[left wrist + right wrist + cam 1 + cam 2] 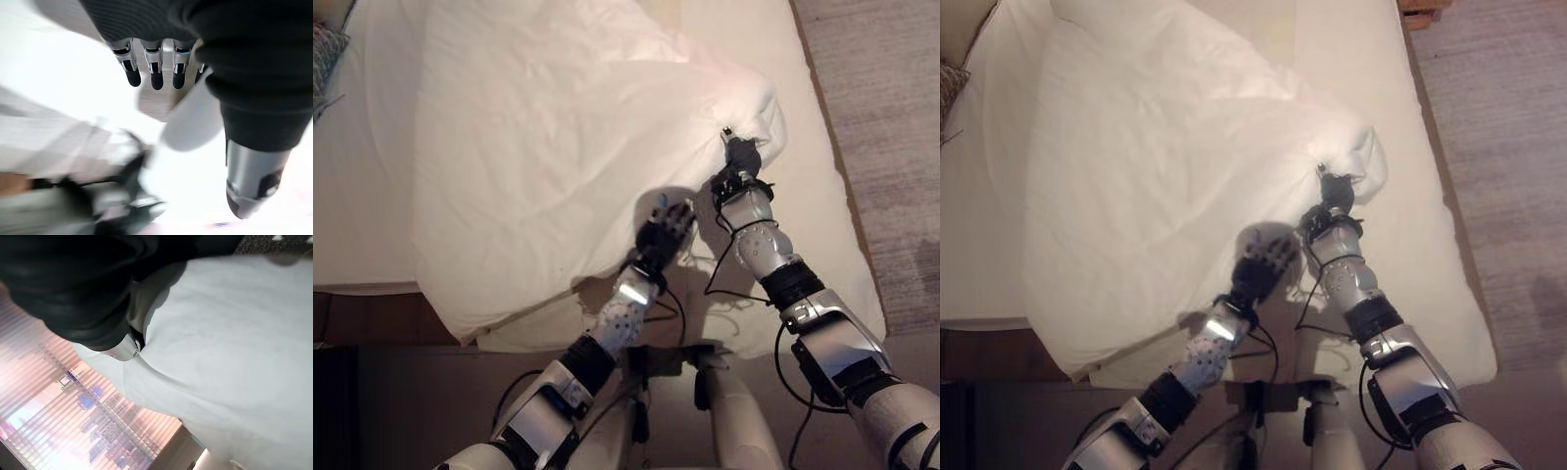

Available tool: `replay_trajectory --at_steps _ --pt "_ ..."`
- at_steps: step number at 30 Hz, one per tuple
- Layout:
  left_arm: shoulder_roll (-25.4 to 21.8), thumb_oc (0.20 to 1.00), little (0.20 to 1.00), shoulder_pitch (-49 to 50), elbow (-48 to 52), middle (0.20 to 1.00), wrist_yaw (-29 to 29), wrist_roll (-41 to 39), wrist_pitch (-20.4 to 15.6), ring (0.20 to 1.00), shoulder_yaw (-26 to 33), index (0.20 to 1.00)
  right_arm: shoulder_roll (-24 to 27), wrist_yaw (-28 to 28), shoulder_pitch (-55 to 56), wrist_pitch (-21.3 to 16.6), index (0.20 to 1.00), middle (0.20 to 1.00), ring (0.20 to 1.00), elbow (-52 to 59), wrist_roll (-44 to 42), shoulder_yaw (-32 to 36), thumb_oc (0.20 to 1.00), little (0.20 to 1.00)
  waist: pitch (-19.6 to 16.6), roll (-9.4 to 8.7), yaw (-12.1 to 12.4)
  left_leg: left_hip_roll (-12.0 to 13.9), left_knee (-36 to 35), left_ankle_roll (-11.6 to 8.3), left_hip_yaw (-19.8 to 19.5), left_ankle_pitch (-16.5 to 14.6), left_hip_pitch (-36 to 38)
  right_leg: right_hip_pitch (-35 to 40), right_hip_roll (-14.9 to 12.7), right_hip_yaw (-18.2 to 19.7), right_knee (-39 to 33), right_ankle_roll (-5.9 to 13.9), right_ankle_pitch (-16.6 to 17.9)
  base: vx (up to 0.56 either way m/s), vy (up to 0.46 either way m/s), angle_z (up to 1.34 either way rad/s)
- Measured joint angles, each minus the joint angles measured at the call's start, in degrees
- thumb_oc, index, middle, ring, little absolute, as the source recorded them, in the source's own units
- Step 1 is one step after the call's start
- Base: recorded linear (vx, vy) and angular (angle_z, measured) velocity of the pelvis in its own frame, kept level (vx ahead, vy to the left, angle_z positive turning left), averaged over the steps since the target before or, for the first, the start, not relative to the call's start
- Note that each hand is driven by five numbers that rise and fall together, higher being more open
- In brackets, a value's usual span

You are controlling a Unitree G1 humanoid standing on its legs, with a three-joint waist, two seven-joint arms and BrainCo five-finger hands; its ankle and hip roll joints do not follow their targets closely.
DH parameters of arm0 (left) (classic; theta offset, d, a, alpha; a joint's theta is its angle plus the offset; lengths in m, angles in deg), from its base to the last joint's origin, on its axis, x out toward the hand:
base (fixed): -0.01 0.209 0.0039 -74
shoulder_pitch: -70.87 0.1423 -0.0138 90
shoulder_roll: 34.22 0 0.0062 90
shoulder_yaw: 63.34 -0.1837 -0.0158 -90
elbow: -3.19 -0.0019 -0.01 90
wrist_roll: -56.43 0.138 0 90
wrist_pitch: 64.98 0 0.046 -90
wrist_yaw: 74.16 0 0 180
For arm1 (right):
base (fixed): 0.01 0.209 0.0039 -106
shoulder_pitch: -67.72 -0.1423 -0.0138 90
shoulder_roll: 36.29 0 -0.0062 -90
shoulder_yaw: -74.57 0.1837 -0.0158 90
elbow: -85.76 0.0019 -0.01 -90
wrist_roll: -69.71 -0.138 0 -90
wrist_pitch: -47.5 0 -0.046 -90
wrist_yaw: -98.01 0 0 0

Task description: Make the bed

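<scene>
- I am looking down from my head at a bed, where a white duvet [548, 157] is lying crumpled and skewed across the cream mattress [822, 235], its bulk spreading away from me and to my left.
- My right hand [741, 155] is reaching forward to a bunched corner of the duvet [1356, 157] on the right side of the bed, and its fingers are pinching into that gathered cloth.
- In the right wrist view, white cloth is pressing right up against my thumb [128, 345].
- My left hand [664, 233] is hovering just above the duvet's near edge, nearer to me and to the left of my right hand, fingers relaxed and spread, gripping nothing.
- In the left wrist view my dark-tipped fingers [156, 78] are hanging straight, apart from the cloth below.
- The duvet's long axis is running diagonally, from the near left edge of the bed up toward the gripped corner.
- I judge that the gripped corner needs to travel toward the mattress's right edge, so my right hand is the better placed one.
- My right arm is stretched nearly straight; my left is bent, forearm angling forward and to the right.
- A patterned pillow [325, 54] is sitting at the far left.
</scene>
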Motion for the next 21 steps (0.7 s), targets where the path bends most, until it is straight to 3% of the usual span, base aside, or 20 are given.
replay_trajectory --at_steps 3,11,21 --pt "1.3 1.0 1.0 0.1 -1.6 1.0 -2.9 0.1 -1.7 1.0 1.0 1.0 -1.0 -0.3 1.5 0.0 0.2 0.2 0.2 0.4 0.6 0.0 0.2 0.2 -0.6 -1.2 0.0 0.2 0.0 -0.13 0.2 -0.3 0.1 0.3 0.2 0.1 -0.6 -0.02 0.0 -0.01 -0.013 -0.02" --pt "2.0 1.0 1.0 1.4 -2.4 1.0 -7.0 6.5 -2.6 1.0 2.3 1.0 -1.8 -1.9 2.1 -0.1 0.2 0.2 0.2 1.2 0.6 0.1 0.2 0.2 -0.6 -1.23 0.1 0.6 0.0 -0.25 0.3 -0.4 0.3 1.3 0.7 -0.1 -2.2 -0.1 0.8 0.0 0.0 0.0" --pt "3.6 1.0 1.0 4.0 -4.2 1.0 -7.5 6.8 -2.8 1.0 6.9 1.0 -2.1 -3.0 5.4 -1.4 0.2 0.2 0.2 4.3 0.7 0.3 0.2 0.2 -0.6 -1.23 0.3 0.7 0.0 -0.29 0.2 -0.4 0.8 2.6 0.7 -0.9 -3.4 -0.3 1.0 0.0 0.003 0.04"
